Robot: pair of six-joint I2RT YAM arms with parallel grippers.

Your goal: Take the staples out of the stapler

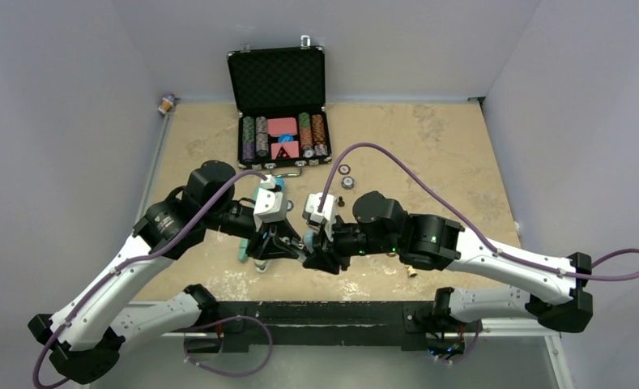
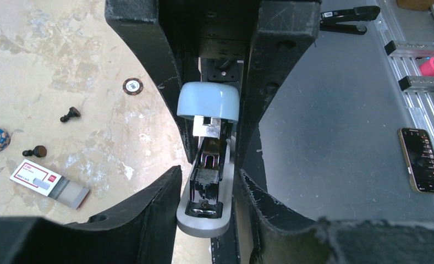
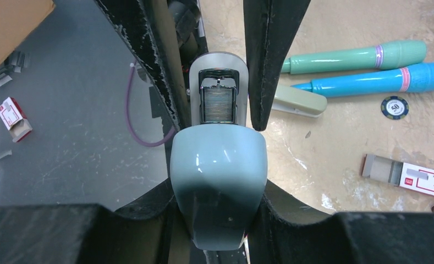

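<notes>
A light-blue stapler (image 1: pixel 308 240) hangs between my two grippers above the table's near edge, its cover swung open. My right gripper (image 3: pixel 219 190) is shut on the blue cover (image 3: pixel 219 170). Beyond the cover lies the open magazine with a strip of staples (image 3: pixel 219 104) in it. My left gripper (image 2: pixel 209 176) comes from the opposite end, and its fingers (image 2: pixel 148 214) are closing on both sides of the stapler's grey base (image 2: pixel 203 223). In the left wrist view the magazine channel (image 2: pixel 208 165) looks dark and the cover's end (image 2: pixel 208 102) faces me. In the top view both grippers (image 1: pixel 279 243) (image 1: pixel 320 258) meet tip to tip.
A staple box (image 2: pixel 44 179) (image 3: pixel 418 177), half slid open, lies on the table near two chess pawns (image 2: pixel 70 114) and poker chips (image 2: pixel 132 86). A beige stapler (image 3: pixel 300 102) and two juggling clubs (image 3: pixel 352 58) lie nearby. An open chip case (image 1: pixel 282 105) stands at the back.
</notes>
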